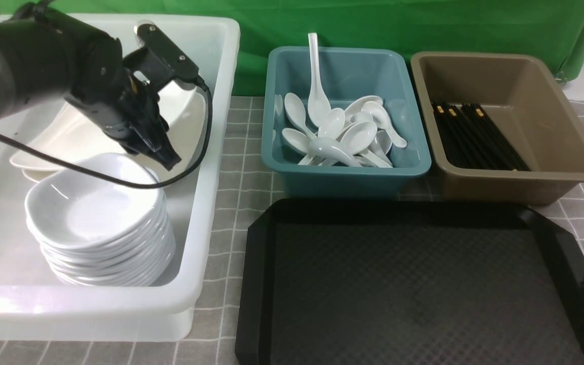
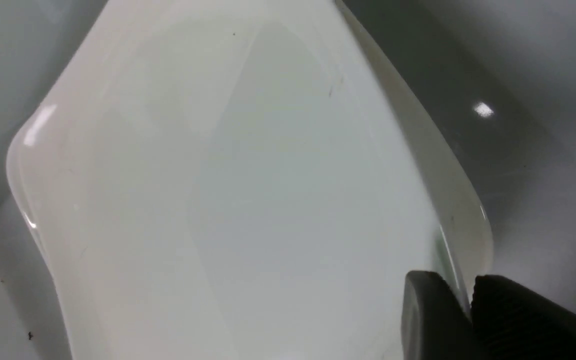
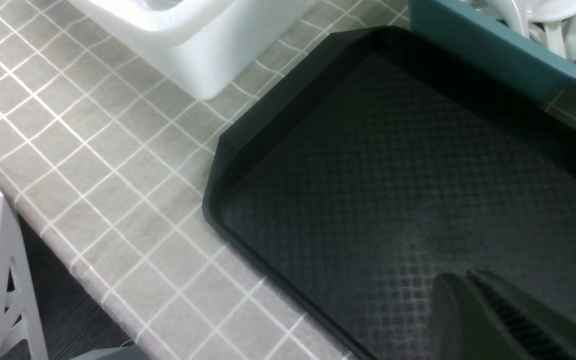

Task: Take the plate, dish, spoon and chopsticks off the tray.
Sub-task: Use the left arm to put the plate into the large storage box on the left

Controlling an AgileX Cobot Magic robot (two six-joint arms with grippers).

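At the upper left of the front view, the left gripper (image 1: pixel 168 158) reaches into the white tub (image 1: pixel 221 91). It holds the plate (image 1: pixel 188 121) tilted just behind the stack of dishes (image 1: pixel 94 213). The tray (image 1: pixel 257 284), lower centre, shows a bare floor.

In the left wrist view, at lower right, its fingers (image 2: pixel 428 315) pinch the plate's rim. Best to level the plate low over the other plates (image 1: pixel 28 165), clear of the stack, before letting go.

At the lower right of the right wrist view, the right gripper (image 3: pixel 473 305) hangs closed and empty above the tray.
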